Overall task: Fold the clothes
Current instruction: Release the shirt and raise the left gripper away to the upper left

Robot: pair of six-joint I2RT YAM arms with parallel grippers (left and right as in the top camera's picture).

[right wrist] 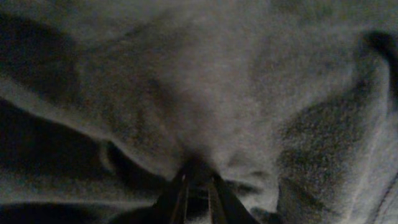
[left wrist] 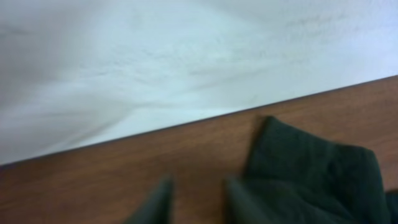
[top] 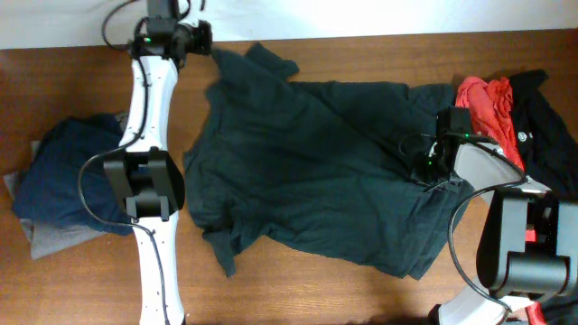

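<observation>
My left gripper (left wrist: 196,208) stands partly open, bare table (left wrist: 93,180) between the fingers and nothing held. The far corner of the dark green shirt (left wrist: 311,174) lies just beside one finger, at the table's far edge. My right gripper (right wrist: 196,186) is nearly closed, pinching a raised ridge of the same shirt toward its right side. Judgement: the shirt, rumpled across mid-table, is being laid flat ahead of the first fold — next the right hand must draw its edge taut, and the left needs a fresh corner.
</observation>
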